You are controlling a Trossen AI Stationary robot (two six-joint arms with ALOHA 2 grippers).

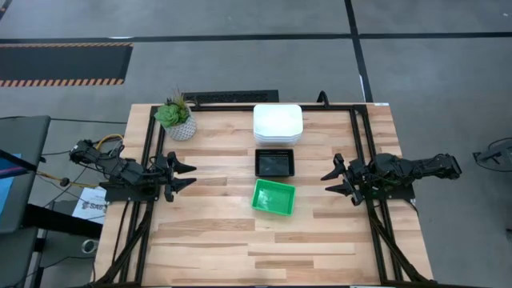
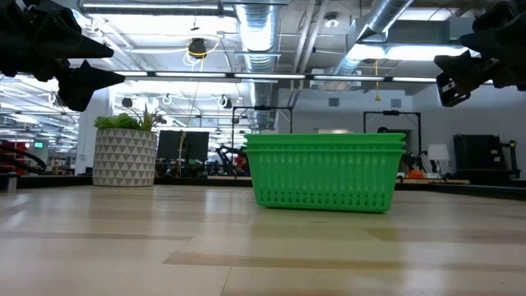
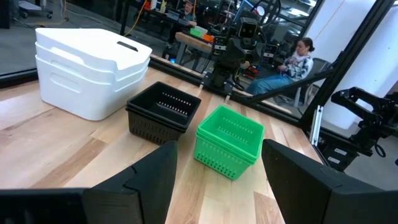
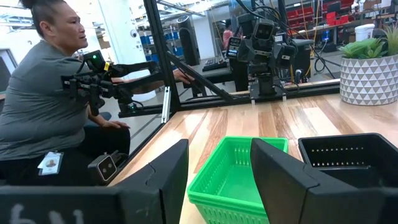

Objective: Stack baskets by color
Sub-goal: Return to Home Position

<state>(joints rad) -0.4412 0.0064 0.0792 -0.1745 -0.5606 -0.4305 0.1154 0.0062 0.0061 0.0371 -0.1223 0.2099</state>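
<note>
The left gripper [image 1: 192, 175] hangs over the left side of the table [image 1: 216, 240], and its fingers [image 3: 155, 177] are spread wide with nothing between them and nothing touching them. The right gripper [image 1: 326, 183] is over the right side, facing inward, and its fingers [image 4: 166, 177] are just as far apart and just as bare. Both sit well clear of the baskets and above the wood.

Down the middle of the table the baskets stand in a line of three piles. The white baskets [image 1: 278, 124] are nested at the far edge, the black baskets [image 1: 275, 163] just in front of them, and the green baskets [image 1: 274, 197] nearest the front, turned slightly askew. From table height the green pile looks three deep, though I can't count the rims for certain.

A potted plant [image 1: 176, 118] stands at the far left corner. A person [image 4: 43, 106] sits beyond the table's edge.
</note>
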